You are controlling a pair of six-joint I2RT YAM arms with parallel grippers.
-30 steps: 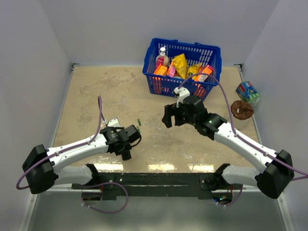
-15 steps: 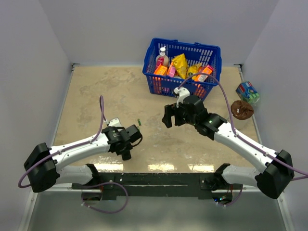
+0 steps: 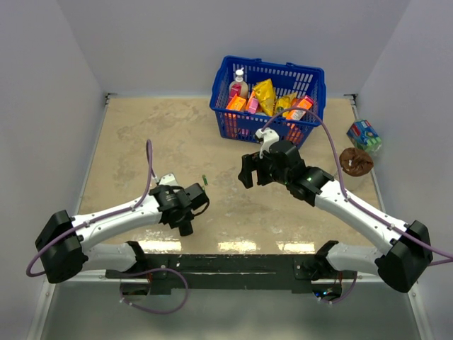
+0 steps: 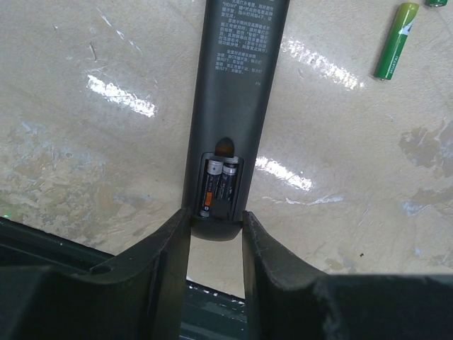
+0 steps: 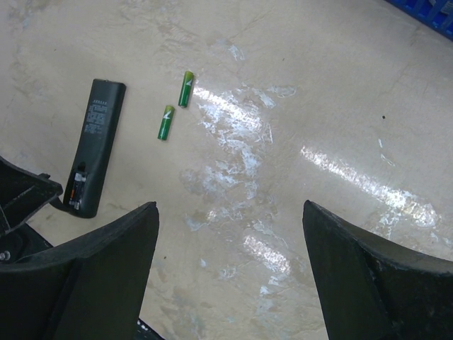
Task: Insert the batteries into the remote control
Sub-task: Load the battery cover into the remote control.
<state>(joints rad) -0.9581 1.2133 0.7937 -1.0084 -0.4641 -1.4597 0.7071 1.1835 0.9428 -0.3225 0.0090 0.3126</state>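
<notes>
Work looks barely begun. The left end effector (image 4: 215, 218), half shut, pinches one end of the remote control (image 4: 237, 92) on the counter (image 4: 106, 142); two dark cells (image 4: 216, 185) fill its slot. Both green batteries (image 4: 396, 40) lie loose nearby. The right end effector (image 5: 228, 210) hangs wide open, empty.

The left arm (image 3: 113, 219) and right arm (image 3: 354, 209) have white shells between chunky black joint housings. A lilac cable (image 3: 147, 166) runs along each. The left gripper (image 4: 216, 227) and right gripper (image 5: 228, 209) have broad matte-black fingers (image 5: 368, 276). A black rail (image 3: 233, 265) at the table's near edge joins the bases.
</notes>
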